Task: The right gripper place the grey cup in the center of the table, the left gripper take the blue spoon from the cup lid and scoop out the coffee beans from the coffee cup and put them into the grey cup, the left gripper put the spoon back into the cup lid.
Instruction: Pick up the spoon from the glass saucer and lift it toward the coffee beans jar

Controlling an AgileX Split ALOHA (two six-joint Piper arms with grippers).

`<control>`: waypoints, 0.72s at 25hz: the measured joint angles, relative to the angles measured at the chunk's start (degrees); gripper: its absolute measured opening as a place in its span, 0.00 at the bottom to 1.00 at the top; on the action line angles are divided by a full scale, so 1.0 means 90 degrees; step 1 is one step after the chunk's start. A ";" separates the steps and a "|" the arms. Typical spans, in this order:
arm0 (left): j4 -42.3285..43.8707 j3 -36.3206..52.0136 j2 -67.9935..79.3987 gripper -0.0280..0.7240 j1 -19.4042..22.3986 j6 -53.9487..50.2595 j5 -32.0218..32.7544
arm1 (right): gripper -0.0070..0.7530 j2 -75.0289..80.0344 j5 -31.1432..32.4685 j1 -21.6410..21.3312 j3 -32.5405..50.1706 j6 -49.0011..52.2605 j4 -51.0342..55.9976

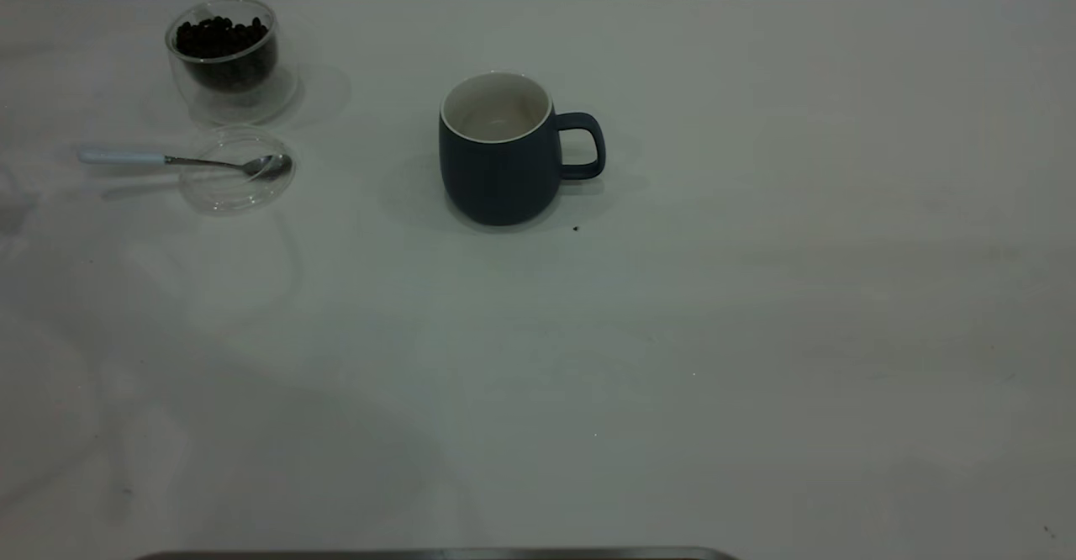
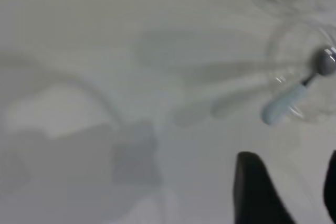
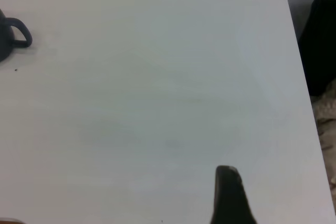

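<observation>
Sitting about mid-table, the grey cup point(image 1: 501, 152) is upright, handle to the right, and looks empty inside. Far left, the blue spoon point(image 1: 187, 160) lies with its bowl in the clear cup lid point(image 1: 235, 171) and its pale handle sticking out left. The coffee cup point(image 1: 224, 57) full of coffee beans point(image 1: 220, 36) stands just behind the lid.

The left gripper point(image 2: 287, 190) hovers near the spoon handle, fingers spread, holding nothing. Right gripper point(image 3: 229, 195): only one finger shows, can't tell.

Risk, I'd say: that thin handle sticks up off the table point(image 1: 756, 308), so a pinch could skid it or flip the lid.
</observation>
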 joint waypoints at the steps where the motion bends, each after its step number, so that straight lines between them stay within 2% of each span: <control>1: -0.0128 0.0000 0.0000 0.65 0.0000 0.0000 -0.0042 | 0.61 0.0000 0.0000 0.0000 0.0000 0.0000 0.0000; 5: -0.0603 0.0000 0.0005 0.72 0.0000 0.0000 -0.0074 | 0.61 0.0000 0.0000 0.0000 0.0000 0.0000 0.0000; 12: -0.0655 -0.0101 0.0503 0.72 0.0000 -0.0072 0.0117 | 0.61 0.0000 0.0000 0.0000 0.0000 0.0000 0.0000; 18: -0.0655 -0.0607 0.1205 0.72 0.0000 -0.0072 0.0332 | 0.61 0.0000 0.0000 0.0000 0.0000 0.0000 0.0000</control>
